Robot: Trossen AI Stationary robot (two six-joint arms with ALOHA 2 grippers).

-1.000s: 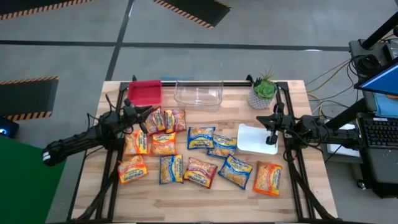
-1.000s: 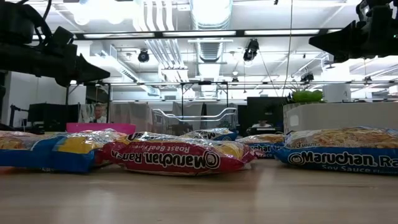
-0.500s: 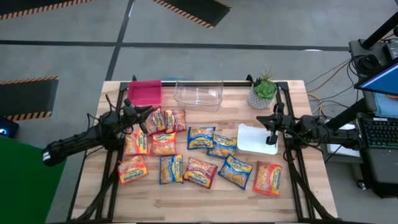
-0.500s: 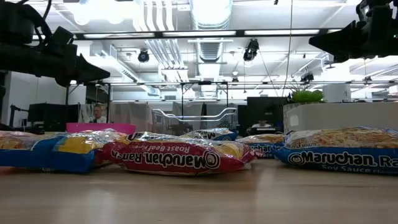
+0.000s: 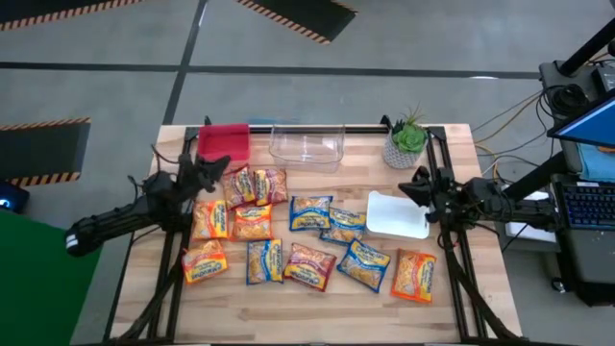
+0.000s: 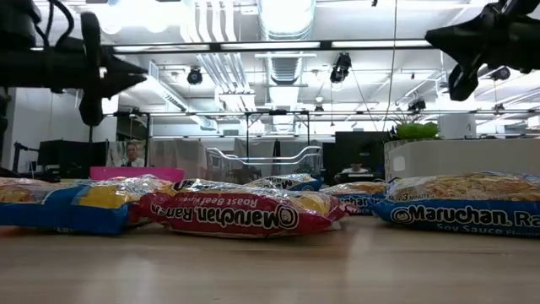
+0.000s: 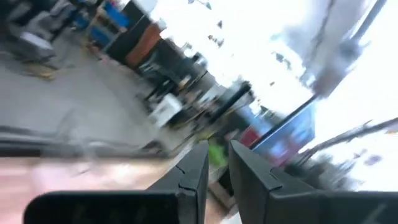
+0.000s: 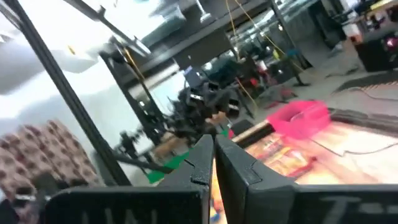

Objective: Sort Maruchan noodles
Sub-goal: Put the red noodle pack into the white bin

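Item: wooden surface, seen from above, with sorting stock laid out.

Maruchan noodles: we count about a dozen flat packets spread across the middle and near part of the surface, between the two arms. Some carry blue markings, some orange, some red. In the low view a red Roast Beef packet lies nearest, with a blue Soy Sauce packet beside it. None is held.

Along the far edge: red bin, clear bin, potted plant. A white tray sits near the right arm.

Left gripper: raised above the surface, just beside the red bin, fingers nearly together with a thin gap, holding nothing.

Right gripper: raised over the white tray's far edge, fingers pressed together, empty.
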